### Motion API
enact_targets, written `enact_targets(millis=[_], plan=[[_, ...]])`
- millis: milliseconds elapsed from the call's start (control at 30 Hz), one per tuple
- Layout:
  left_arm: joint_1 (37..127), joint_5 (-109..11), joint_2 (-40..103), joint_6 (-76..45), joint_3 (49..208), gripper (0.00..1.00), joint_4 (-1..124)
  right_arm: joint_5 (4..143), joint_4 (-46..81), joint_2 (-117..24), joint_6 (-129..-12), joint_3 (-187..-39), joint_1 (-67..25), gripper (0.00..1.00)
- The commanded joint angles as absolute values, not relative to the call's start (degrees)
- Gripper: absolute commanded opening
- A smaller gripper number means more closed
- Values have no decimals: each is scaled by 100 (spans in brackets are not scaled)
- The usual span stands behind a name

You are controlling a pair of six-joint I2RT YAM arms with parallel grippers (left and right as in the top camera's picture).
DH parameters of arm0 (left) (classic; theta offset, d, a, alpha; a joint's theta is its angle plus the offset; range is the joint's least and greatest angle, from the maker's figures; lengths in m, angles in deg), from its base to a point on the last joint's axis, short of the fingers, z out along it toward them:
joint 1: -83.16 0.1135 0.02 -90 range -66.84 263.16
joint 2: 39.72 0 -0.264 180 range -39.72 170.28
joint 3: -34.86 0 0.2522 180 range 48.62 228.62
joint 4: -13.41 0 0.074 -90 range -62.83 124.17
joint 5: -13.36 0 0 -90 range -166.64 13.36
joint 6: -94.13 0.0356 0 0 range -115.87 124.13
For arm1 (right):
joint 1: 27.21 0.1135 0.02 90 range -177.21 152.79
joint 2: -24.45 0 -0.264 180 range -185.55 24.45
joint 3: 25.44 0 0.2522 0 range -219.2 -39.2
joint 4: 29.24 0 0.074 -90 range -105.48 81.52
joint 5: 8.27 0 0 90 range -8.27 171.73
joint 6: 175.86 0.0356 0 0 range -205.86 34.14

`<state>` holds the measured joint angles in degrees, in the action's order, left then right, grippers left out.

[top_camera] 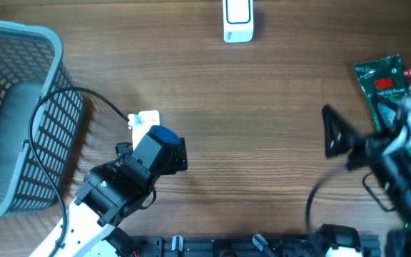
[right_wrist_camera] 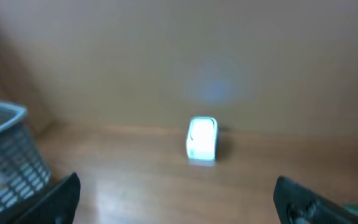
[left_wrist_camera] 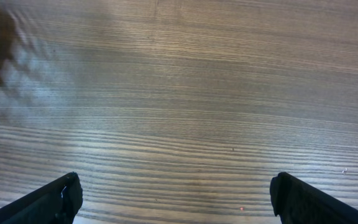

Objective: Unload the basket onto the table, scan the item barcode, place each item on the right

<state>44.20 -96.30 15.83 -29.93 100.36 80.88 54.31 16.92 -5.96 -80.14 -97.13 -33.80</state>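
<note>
Now, w/ left gripper (left_wrist_camera: 174, 190) & right gripper (right_wrist_camera: 177, 190) both wide open, empty: go for green packet (top_camera: 381, 82), well right of scanner (top_camera: 237, 20), pinch by one edge, not across printed face.

Warm brown wood grain in fine parallel streaks all over the counter (top_camera: 262, 107). Pale grey-blue on the basket (top_camera: 20, 34), walls in a grid of narrow slots. White with a blue panel on the scanner (top_camera: 237, 20). Dark green on the packet (top_camera: 378, 80), with white lettering and a red patch at its edge. Black on the left arm (top_camera: 130, 175), white lower down, one bright blue spot near the top. Black cable (top_camera: 73, 88). Matte black fingers on the left gripper (left_wrist_camera: 176, 196) and right gripper (right_wrist_camera: 176, 196).
</note>
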Motion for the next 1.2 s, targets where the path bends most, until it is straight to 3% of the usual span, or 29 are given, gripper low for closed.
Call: enact_targets(millis=[0,233,467,600,833,1167], plan=[[4400,-9708,1546,-2908,10071,100,8077,5368,599,571,-8290,-8566,-3109,99],[4400,-9708,1546,-2908,10071,100,8077,5805,-1741,2444,-7802,-5993,-3006,100],[4400,-9708,1546,-2908,10071,100,8077,7339,-3313,2427,-6167,-4312,-2962,100],[4400,-9708,1546,-2908,10071,100,8077,7744,-3219,2427,-5828,-3941,-2886,100],[4400,-9708,1546,-2908,10071,100,8077,7833,-1523,2427,-5874,-3947,-2888,100],[4400,-9708,1546,-2908,10071,100,8077,7831,-1556,2420,-5997,-3947,-2888,100]])
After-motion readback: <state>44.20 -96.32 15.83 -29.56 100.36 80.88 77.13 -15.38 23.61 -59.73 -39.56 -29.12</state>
